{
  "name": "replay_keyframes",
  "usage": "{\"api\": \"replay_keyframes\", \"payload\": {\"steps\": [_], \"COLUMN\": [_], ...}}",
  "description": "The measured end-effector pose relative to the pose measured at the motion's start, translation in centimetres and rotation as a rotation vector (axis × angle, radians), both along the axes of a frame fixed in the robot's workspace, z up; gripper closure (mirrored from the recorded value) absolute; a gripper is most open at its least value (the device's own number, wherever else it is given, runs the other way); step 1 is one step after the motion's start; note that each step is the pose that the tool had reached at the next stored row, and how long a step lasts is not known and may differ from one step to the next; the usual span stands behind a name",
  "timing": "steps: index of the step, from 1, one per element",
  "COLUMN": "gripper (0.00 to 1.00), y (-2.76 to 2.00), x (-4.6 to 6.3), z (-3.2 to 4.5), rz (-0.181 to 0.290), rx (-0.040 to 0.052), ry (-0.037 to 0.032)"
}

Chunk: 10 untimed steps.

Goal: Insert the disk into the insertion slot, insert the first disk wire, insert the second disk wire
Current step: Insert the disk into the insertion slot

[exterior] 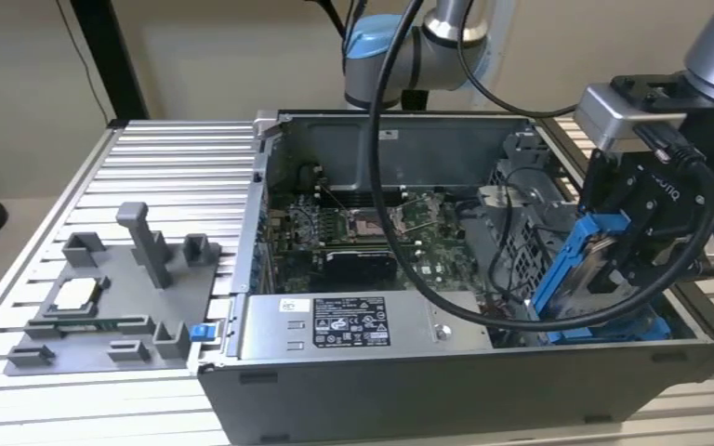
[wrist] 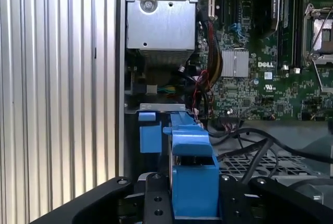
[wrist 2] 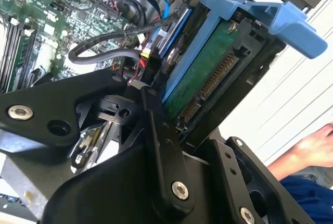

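One gripper: the black metal gripper [exterior: 624, 269] on the grey arm hangs over the end of the open black computer case [exterior: 456, 381] on the exterior view's right. It is clamped tight on the disk, and in the first wrist view the bright blue frame [wrist: 193, 174] sits wedged between the black jaws.
Disk: the flat, rectangular, silver-grey disk [exterior: 578, 269] in that blue plastic frame is partly down inside the case at the same end, with its upper part rising above the case rim.
Long axis: steep, nearly on end. The lower end points down into the case and the upper end leans outward past the case wall.
Facing: in the second wrist view the green circuit-board face [wrist 2: 208, 78] is turned toward the case interior.
Why held so: gripping the broad faces appears to leave the lower end free to enter first.
Insertion slot: the blue-railed insertion slot [exterior: 642, 327] is on the case floor just below the disk. The disk looks unseated and tilted, not flat.
Wires: black cables [wrist 2: 104, 54] lie loose over the green motherboard [exterior: 357, 223] inside the case. No plug shows on the disk's gold connector row [wrist 2: 210, 86], so both wires seem undone.
Power supply: the large grey labelled box [exterior: 345, 325] lies along the case's near wall, apart from the disk.
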<state>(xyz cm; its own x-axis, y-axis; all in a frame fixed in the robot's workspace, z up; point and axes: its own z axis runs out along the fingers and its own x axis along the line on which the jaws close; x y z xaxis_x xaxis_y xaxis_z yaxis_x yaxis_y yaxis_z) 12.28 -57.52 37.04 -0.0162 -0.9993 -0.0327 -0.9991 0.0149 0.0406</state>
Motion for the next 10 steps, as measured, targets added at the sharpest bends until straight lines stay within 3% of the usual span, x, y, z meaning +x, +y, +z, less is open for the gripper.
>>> {"api": "replay_keyframes", "payload": {"steps": [7, 8, 10], "gripper": [1.00, 0.00, 0.00], "y": [0.00, 0.00, 0.00], "x": [0.00, -0.01, -0.01], "z": [-0.06, -0.06, -0.06], "rz": [0.000, 0.000, 0.000], "rx": [-0.0005, -0.0004, -0.0004], "ry": [0.0001, 0.0003, 0.0001]}}
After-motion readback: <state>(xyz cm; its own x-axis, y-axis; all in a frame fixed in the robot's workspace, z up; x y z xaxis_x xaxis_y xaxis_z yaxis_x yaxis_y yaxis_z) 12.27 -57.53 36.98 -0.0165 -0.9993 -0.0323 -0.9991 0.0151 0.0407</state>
